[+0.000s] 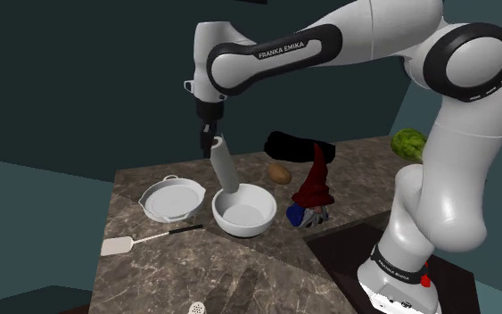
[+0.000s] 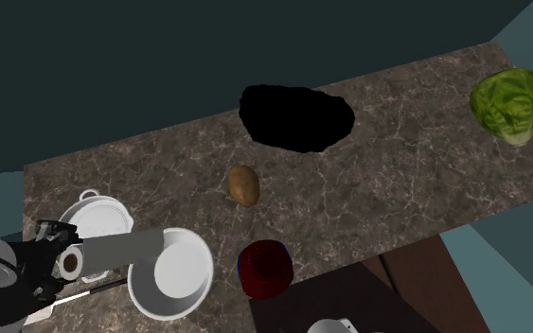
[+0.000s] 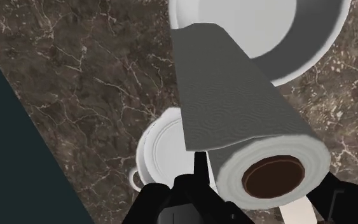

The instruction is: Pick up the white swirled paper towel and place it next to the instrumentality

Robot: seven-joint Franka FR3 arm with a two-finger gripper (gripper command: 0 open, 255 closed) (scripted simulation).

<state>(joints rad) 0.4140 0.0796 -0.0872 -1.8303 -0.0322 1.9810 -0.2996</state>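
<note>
Roll first: its brown-cored end sits right at the gripper, whose jaws pinch it from both sides near that end. The long axis runs away from the hand and down toward the bowl, with the pot beneath it.

In the shoulder view the roll hangs tilted at centre frame, its upper end in the jaws and its lower end at the bowl's back rim. I cannot tell whether it clears that rim, so a lift looks wise before any sideways move.

The pot lies just left of the bowl. The spatula rests at lower left, near the left edge of the counter. Right of the bowl stands a red-hatted gnome, with a potato behind it, a long black shape farther back and a lettuce at upper right.

Which one is the instrumentality is unclear; the spatula or the black shape are my guesses. The counter is bare in front of the bowl, except for a small white object with holes in its top, and around the spatula. In the second exterior view there is more bare surface between the black shape and the lettuce.
</note>
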